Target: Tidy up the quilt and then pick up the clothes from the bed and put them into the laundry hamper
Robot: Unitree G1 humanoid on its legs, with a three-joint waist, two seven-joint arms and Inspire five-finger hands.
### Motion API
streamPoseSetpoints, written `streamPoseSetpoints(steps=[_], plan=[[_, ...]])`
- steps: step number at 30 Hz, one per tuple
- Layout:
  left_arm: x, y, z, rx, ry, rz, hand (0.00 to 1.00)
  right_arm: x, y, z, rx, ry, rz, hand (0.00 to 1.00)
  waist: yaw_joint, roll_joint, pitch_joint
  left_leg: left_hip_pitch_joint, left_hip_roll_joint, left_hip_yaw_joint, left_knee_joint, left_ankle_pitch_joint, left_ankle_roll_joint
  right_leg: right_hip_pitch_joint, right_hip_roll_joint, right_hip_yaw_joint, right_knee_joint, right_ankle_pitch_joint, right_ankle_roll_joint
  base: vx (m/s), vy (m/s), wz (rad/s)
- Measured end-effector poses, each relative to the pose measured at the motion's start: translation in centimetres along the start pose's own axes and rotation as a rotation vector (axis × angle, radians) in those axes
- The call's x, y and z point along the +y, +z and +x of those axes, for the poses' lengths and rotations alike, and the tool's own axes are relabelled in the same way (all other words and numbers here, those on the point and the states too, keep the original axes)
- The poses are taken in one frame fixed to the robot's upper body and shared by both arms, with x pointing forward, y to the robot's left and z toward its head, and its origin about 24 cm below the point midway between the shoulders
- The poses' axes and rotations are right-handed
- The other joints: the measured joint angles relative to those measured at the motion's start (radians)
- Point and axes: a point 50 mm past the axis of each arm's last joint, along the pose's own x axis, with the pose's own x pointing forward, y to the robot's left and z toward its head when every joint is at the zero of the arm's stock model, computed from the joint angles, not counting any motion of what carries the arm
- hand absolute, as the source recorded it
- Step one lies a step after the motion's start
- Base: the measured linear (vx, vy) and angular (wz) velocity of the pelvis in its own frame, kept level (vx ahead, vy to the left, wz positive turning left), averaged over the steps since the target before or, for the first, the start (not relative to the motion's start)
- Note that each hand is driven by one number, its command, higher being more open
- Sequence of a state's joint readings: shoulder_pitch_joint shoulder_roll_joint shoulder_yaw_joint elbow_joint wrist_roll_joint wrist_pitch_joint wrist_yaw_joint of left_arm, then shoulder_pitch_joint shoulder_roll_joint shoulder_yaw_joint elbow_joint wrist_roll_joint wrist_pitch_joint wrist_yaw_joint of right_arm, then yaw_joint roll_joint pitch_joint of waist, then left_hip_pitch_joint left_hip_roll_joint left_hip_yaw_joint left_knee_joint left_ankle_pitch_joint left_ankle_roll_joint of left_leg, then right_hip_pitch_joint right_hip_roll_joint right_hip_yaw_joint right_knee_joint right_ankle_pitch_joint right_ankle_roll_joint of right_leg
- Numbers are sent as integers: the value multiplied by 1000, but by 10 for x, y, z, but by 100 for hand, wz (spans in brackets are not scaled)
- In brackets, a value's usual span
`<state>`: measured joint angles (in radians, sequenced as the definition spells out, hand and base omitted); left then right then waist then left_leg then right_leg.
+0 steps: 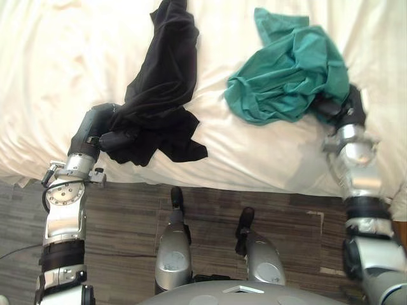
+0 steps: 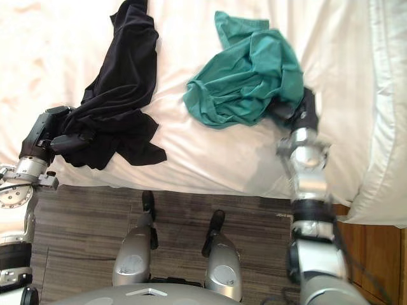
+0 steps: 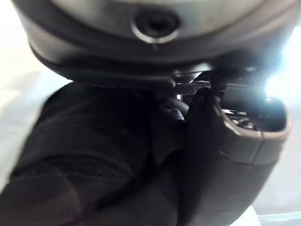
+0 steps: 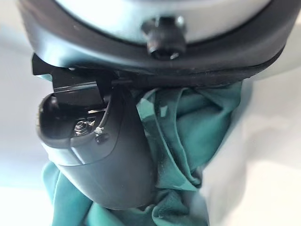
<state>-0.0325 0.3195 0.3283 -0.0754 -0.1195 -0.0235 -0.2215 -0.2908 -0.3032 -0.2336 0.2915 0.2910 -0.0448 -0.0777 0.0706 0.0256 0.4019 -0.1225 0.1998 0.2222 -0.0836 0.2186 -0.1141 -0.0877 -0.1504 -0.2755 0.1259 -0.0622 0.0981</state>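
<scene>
Because both clothes are soft, light and likely to trail, bunched folds hold best: the left hand point(image 1: 95, 131) clenches the black garment point(image 1: 159, 82) near the bed's point(image 1: 267, 162) front edge, and the right hand point(image 4: 106, 155) pinches the green garment point(image 1: 286, 70) further right.

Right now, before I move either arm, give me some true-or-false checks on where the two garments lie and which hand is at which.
1. The black garment lies on the bed: true.
2. The green garment is on the floor: false, it also lies on the bed.
3. The two garments overlap: false, bare bed shows between them.
4. The right hand is at the green garment's edge: true.
5. The left hand touches the green garment: false, it is at the black garment's near end.
</scene>
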Motion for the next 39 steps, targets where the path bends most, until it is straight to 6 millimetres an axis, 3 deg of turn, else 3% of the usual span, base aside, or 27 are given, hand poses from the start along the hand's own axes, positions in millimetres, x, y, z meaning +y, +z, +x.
streamPoseSetpoints(steps=[1,3,4,7,10,13,16,19,21,23,24,26,27,28,29,30,32,33,34,35,36,37,38,39], plan=[[-7,-2,-7,0,4,-33,0,4,-12,-11,23,-4,58,0,-3,-7,-13,12,-1,8,0,0,0,9,-1,7,-4,0,0,39,-2,-21],[-42,-12,-31,34,-7,-186,0,13,-53,-62,112,-30,216,0,-30,-18,-95,37,-3,38,-2,-8,-8,37,-2,10,-19,-1,1,47,-12,-10],[-51,-14,-36,46,-16,-215,0,15,-62,-75,136,-36,236,0,-36,-19,-114,44,-4,48,-2,-14,-8,44,-2,12,-25,-2,2,30,-1,-12],[-94,-21,-51,103,-80,-367,0,29,-92,-124,257,-20,295,0,-82,5,-177,106,5,107,-6,-62,-24,84,5,46,-43,-1,15,-8,28,-34],[-125,-13,-51,83,-149,-484,0,35,-98,-148,309,40,287,0,-97,7,-226,157,2,173,-7,-83,-26,105,-1,90,-56,13,35,-48,78,-49],[-141,-5,-49,51,-147,-602,0,41,-88,-160,281,135,296,0,-107,5,-289,184,1,216,-7,-99,-28,114,-2,120,-77,30,45,-29,38,-39],[-143,-6,-49,41,-113,-612,0,45,-81,-169,261,206,305,0,-120,-2,-330,193,0,216,-7,-99,-29,124,-4,118,-76,30,45,4,1,-3],[-144,-30,-56,157,-49,-640,0,51,-81,-180,268,278,319,0,-123,-21,-344,199,-14,179,-7,-110,-29,135,-25,86,-22,-12,43,-3,6,36],[-144,-51,-74,276,-9,-665,0,54,-85,-189,299,292,329,0,-123,-38,-342,198,-36,133,-7,-113,-24,132,-53,61,56,-63,51,22,-7,72],[-139,-79,-114,446,76,-690,0,55,-91,-206,356,275,348,0,-116,-47,-343,192,-45,58,-6,-113,-11,115,-52,138,176,-97,24,81,-33,111],[-135,-94,-137,541,116,-671,0,53,-94,-217,390,253,359,0,-126,-40,-342,163,-49,-17,-6,-107,1,105,-34,212,232,-113,-2,75,-38,177],[-128,-105,-160,628,163,-651,0,49,-97,-227,422,241,367,0,-130,-53,-350,106,-57,-95,-7,-97,14,112,-3,304,220,-172,-57,44,-68,192],[-119,-111,-172,667,199,-625,0,50,-97,-231,428,245,377,0,-124,-92,-358,62,-80,-110,-6,-104,15,139,-6,317,134,-229,-73,34,-145,181],[-115,-120,-180,711,224,-606,0,49,-97,-228,410,264,377,0,-100,-127,-351,24,-100,-81,46,-80,44,175,-56,262,85,-248,19,24,-129,167],[-117,-125,-186,746,237,-609,0,45,-98,-226,405,267,365,0,-93,-112,-339,13,-97,-78,70,-72,55,197,-45,231,88,-242,25,29,-128,128],[-118,-127,-202,799,267,-610,0,40,-99,-224,405,281,345,0,-74,-89,-340,16,-100,-99,67,-54,23,232,-43,196,85,-240,29,20,-60,90],[-116,-127,-216,837,294,-598,0,37,-101,-226,417,295,331,0,-45,-64,-361,4,-113,-155,34,-34,29,249,-35,142,84,-206,69,61,-56,119],[-116,-126,-214,830,299,-594,0,36,-100,-225,415,306,327,0,-39,-48,-370,-29,-119,-151,33,-50,74,269,-33,72,81,-182,82,109,-35,220],[-117,-125,-209,817,290,-596,0,35,-100,-225,416,298,333,0,-51,-48,-368,-63,-121,-83,59,-109,160,297,-39,-33,75,-141,90,106,-14,225],[-118,-125,-205,804,280,-601,0,34,-101,-227,420,290,340,0,-52,-53,-366,-72,-120,-29,79,-140,198,305,-51,-78,74,-123,79,176,27,222],[-119,-123,-196,775,269,-608,0,33,-101,-227,421,283,356,0,-43,-63,-361,-97,-111,68,159,-150,205,317,-74,-126,94,-115,69,222,46,180],[-119,-122,-196,766,266,-614,0,31,-100,-228,421,290,351,0,-34,-47,-360,-91,-92,160,246,-151,219,338,-71,-189,133,-113,66,234,52,185],[-116,-122,-200,773,273,-614,0,31,-100,-228,423,296,351,0,-40,-38,-359,-81,-99,147,239,-132,180,344,-82,-226,199,-113,66,213,18,168],[-116,-124,-200,774,286,-623,0,31,-101,-229,433,302,353,0,-42,-26,-358,-73,-122,100,218,-126,188,308,-108,-231,322,-92,31,160,21,156]])
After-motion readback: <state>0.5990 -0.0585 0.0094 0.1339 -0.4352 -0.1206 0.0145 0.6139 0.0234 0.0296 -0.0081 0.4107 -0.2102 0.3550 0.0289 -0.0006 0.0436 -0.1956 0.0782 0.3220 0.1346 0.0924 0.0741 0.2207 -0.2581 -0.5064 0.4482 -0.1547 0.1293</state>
